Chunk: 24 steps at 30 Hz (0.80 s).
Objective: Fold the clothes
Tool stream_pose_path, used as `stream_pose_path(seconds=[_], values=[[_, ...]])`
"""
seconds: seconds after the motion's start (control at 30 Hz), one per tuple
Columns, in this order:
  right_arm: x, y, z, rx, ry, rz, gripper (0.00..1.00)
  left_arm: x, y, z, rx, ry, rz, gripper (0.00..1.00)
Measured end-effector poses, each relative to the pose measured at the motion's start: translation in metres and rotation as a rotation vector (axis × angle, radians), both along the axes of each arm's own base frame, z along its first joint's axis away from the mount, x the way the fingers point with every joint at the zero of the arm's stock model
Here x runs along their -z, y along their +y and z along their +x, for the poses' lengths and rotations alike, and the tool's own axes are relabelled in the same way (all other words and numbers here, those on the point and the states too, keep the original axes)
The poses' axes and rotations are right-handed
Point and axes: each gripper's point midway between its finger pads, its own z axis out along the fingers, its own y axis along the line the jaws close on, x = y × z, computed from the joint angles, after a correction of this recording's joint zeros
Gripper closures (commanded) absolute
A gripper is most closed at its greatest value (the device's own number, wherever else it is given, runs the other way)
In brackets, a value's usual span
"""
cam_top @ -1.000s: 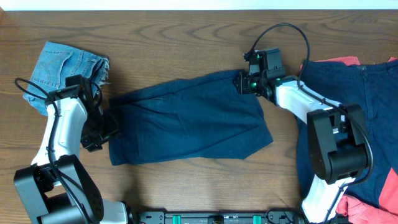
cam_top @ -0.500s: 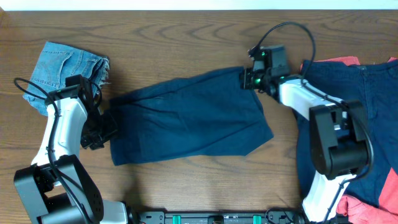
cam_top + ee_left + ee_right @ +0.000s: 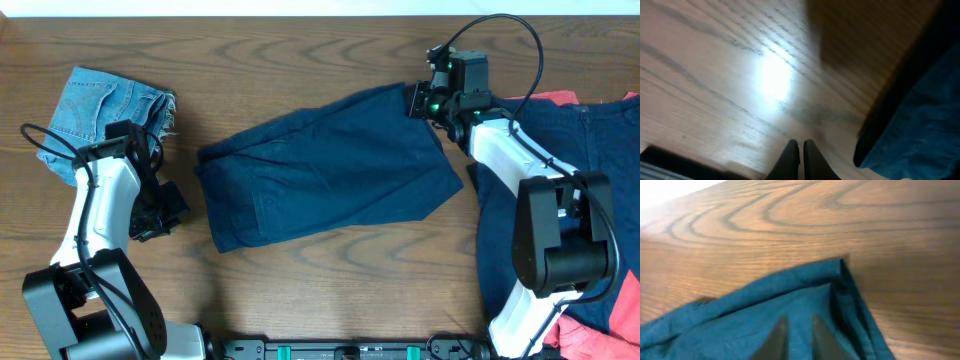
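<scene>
Pale-blue folded denim [image 3: 108, 108] lies far left on the wooden surface [image 3: 300, 50]; the left jaws, pressed together, hang over bare wood just below it; the dark blue shorts [image 3: 330, 165] lie spread mid-surface, tilted; the right jaws pinch their upper right corner; a clothes pile [image 3: 590, 170] sits far right.

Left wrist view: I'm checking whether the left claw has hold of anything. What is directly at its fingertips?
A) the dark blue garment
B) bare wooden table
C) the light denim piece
B: the left claw is shut with nothing between its fingers. It sits over the bare wood of the table, and the dark blue garment lies apart, off to the right.
</scene>
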Motion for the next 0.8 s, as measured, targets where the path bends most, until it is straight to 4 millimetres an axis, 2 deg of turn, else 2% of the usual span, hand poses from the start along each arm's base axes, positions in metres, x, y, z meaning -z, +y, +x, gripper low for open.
stream_pose_path(seconds=[0.07,0.13,0.2,0.27,0.33,0.43,0.57,0.67,0.73,0.8], values=[[0.001,-0.002,0.0,0.007,0.001,-0.007,0.63,0.0,-0.008,0.006,0.024,-0.028,-0.05,0.86],[0.004,-0.003,-0.003,0.002,0.024,-0.002,0.63,-0.001,-0.023,0.014,0.071,-0.077,-0.142,0.85],[0.008,0.001,-0.011,-0.024,0.059,0.018,0.76,-0.004,-0.039,0.024,0.12,-0.134,-0.239,0.85],[0.012,0.007,-0.021,-0.065,0.105,0.05,0.83,-0.008,-0.05,0.036,0.157,-0.203,-0.307,0.87],[0.021,0.013,-0.039,-0.103,0.189,0.079,0.9,-0.013,-0.061,0.052,0.202,-0.286,-0.357,0.91],[0.041,0.02,-0.077,-0.145,0.362,0.081,0.98,-0.02,-0.077,0.077,0.284,-0.401,-0.388,0.94],[0.06,0.026,-0.124,-0.162,0.563,0.034,0.99,-0.026,-0.107,0.1,0.417,-0.502,-0.401,0.94],[0.068,0.025,-0.145,-0.162,0.645,-0.025,0.99,-0.017,-0.12,0.106,0.472,-0.491,-0.366,0.94],[0.073,0.02,-0.153,-0.147,0.675,-0.076,0.99,0.002,-0.113,0.104,0.439,-0.42,-0.293,0.94],[0.076,0.012,-0.153,-0.119,0.678,-0.122,0.99,0.022,-0.099,0.101,0.385,-0.346,-0.218,0.94]])
